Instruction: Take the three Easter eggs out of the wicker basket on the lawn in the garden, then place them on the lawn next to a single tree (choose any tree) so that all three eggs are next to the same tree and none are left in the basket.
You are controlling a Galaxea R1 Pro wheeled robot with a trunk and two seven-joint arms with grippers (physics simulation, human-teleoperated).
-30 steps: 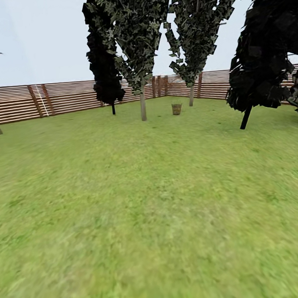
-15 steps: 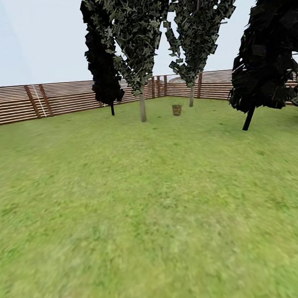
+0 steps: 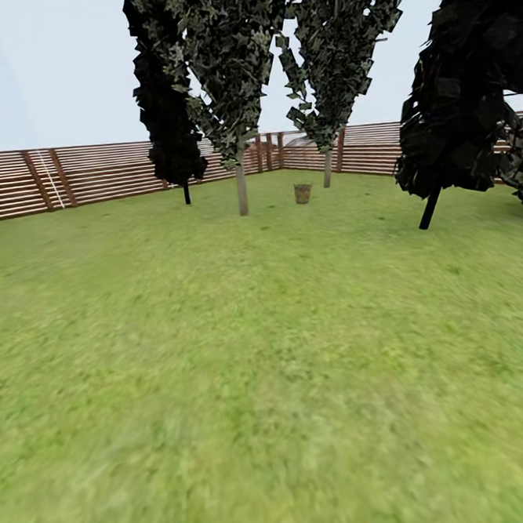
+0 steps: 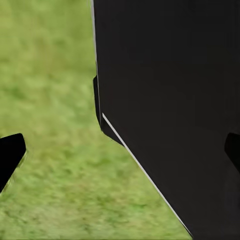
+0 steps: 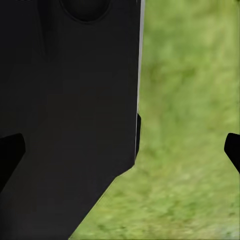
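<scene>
The wicker basket [image 3: 302, 193] stands small and far off on the lawn [image 3: 253, 356], between two trees with pale upright trunks, one to its left [image 3: 242, 189] and one behind it to the right [image 3: 326, 168]. At this distance the eggs cannot be made out. In the left wrist view my left gripper [image 4: 121, 152] is open, its dark fingertips [image 4: 10, 156] wide apart over grass and my own dark body. My right gripper [image 5: 121, 152] is open in the same way, with nothing between its fingertips [image 5: 233, 149].
A brown slat fence [image 3: 89, 174] closes the garden at the back. An all-black tree [image 3: 185, 190] stands left of the pale trunks, and another black one with a leaning trunk [image 3: 429, 207] stands at the right. Wide grass lies between me and the basket.
The whole head view has shifted: trees, fence and basket have slid a little to the left, and the leaning trunk at the far left has left the picture. The camera has moved, not the things.
</scene>
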